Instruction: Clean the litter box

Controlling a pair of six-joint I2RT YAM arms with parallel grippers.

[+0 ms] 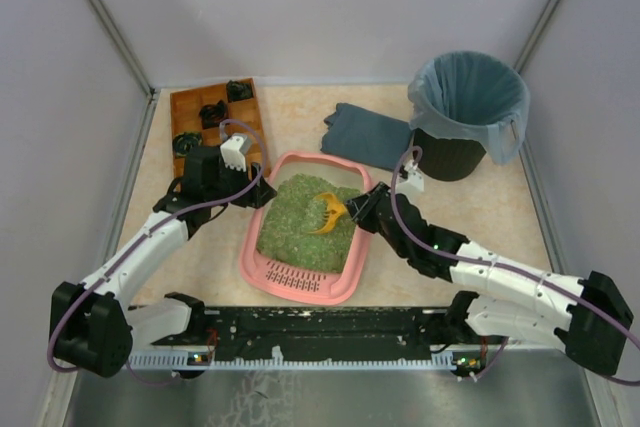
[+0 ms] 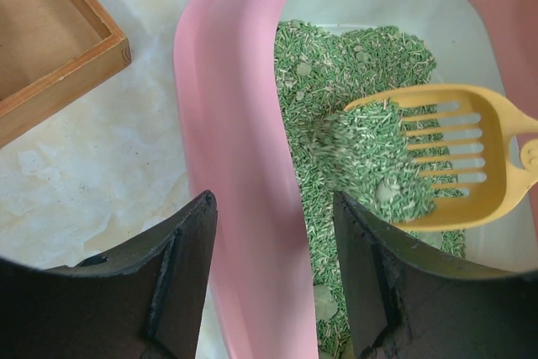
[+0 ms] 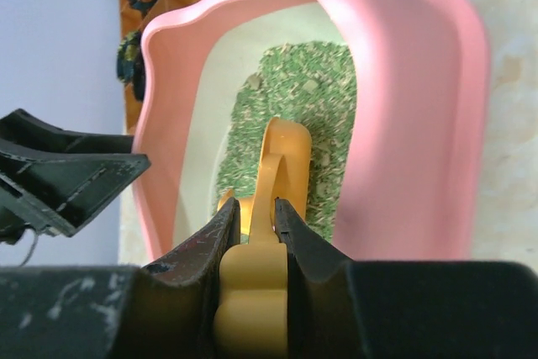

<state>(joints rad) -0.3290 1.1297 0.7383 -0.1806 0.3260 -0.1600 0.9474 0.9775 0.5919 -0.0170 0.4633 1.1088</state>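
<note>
The pink litter box (image 1: 247,257) holds green litter, with its slotted grille at the near end. My right gripper (image 1: 362,209) is shut on the handle of a yellow slotted scoop (image 1: 328,212) over the litter. In the right wrist view the jaws (image 3: 256,203) clamp the scoop handle (image 3: 282,166) edge-on. The left wrist view shows the scoop (image 2: 454,157) carrying litter, with blurred granules at its front lip. My left gripper (image 1: 255,192) stands open astride the box's left rim (image 2: 244,166), one finger outside and one over the litter, with a gap at the inner finger.
A black bin (image 1: 465,97) with a blue-grey bag stands at the back right. A dark grey cloth (image 1: 365,132) lies between it and the box. A brown wooden compartment tray (image 1: 215,117) with dark items sits at the back left, close to the left arm.
</note>
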